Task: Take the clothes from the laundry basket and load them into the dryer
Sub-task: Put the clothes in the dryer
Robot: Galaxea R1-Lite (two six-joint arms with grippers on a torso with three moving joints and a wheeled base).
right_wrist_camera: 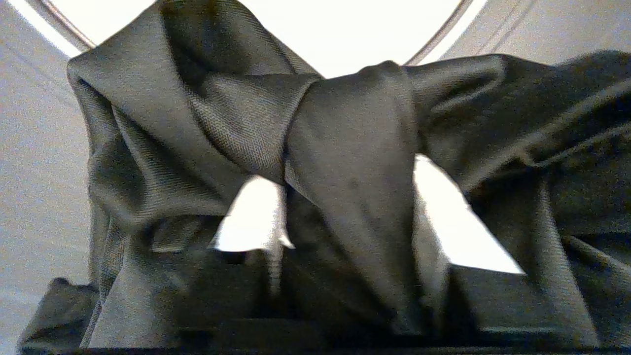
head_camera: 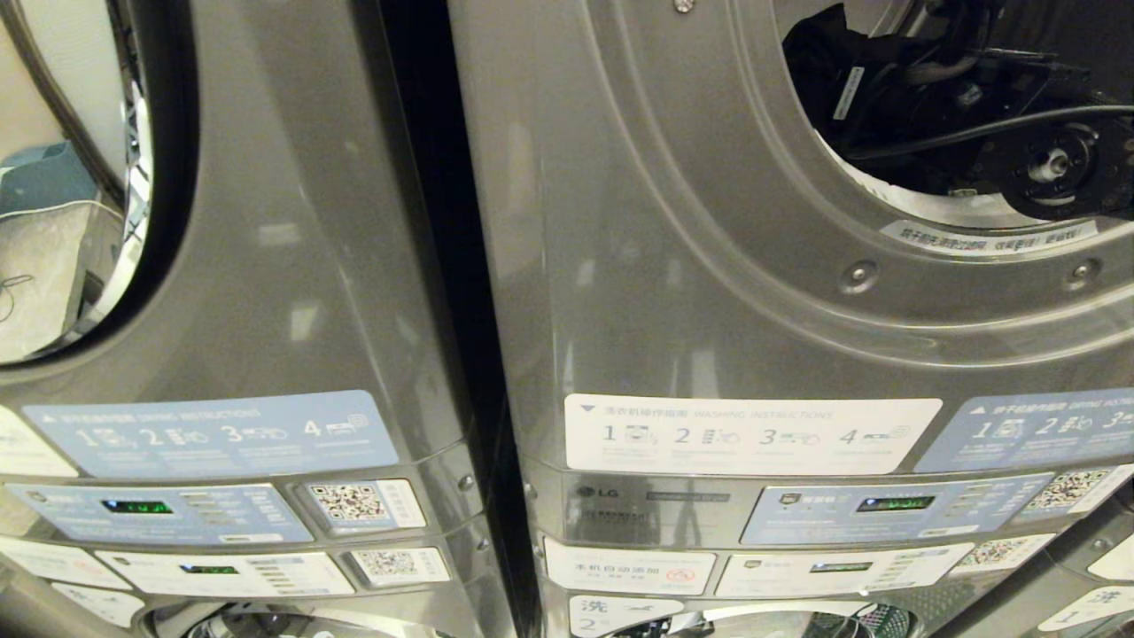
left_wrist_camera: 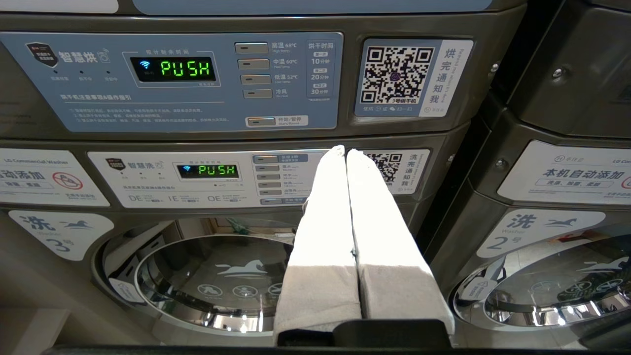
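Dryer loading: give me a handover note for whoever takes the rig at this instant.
Left gripper: shut, empty, parked facing the control panels.
Right gripper: reaching into the dryer opening, jaws apart, dark garment draped over them.
Done: this garment is at the drum.
Left: probably shake it free, withdraw, fetch more. Laundry basket not in view.

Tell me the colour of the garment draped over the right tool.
Dark grey-black garment, best seen in the right wrist view.
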